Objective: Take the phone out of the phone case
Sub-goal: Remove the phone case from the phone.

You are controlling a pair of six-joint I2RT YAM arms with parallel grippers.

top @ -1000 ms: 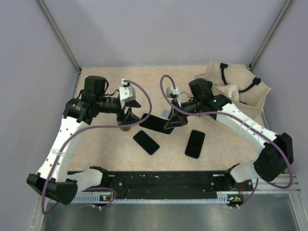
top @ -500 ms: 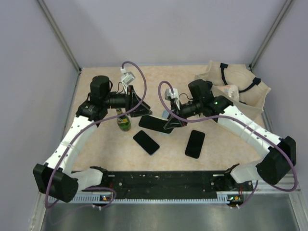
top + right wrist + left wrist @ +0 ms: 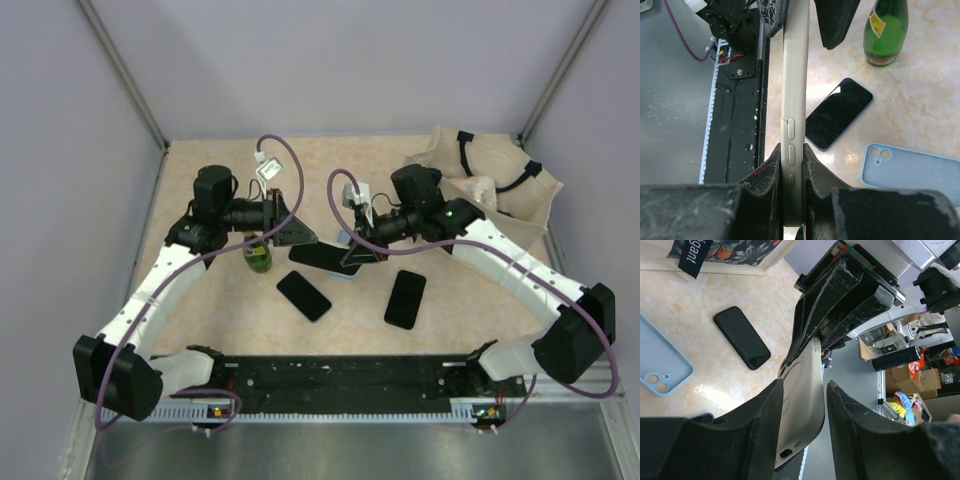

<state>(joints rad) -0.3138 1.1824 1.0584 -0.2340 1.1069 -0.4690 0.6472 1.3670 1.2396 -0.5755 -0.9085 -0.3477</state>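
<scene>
**Top external:** Your left end effector (image 3: 299, 236) and right end effector (image 3: 351, 257) meet over the middle of the bench (image 3: 450, 335), one at each end of the phone (image 3: 321, 257). The phone is held off the surface, dark face up. A green bottle (image 3: 260, 256) stands just beside the left one. A loose handset (image 3: 303, 296) and a second handset (image 3: 405, 299) lie nearer the arm bases.

**Left wrist:** The left fingers (image 3: 765, 425) stand apart, one on either side of the cream phone case (image 3: 805, 405). You cannot tell from here whether they touch it. A light-blue case (image 3: 662, 365) lies flat on the bench.

**Right wrist:** The right fingers (image 3: 767, 167) are clamped on the phone case's near end. It is seen edge-on, with its side buttons facing the camera. At the far end, a sliver of gap shows between the case and one left finger.
</scene>
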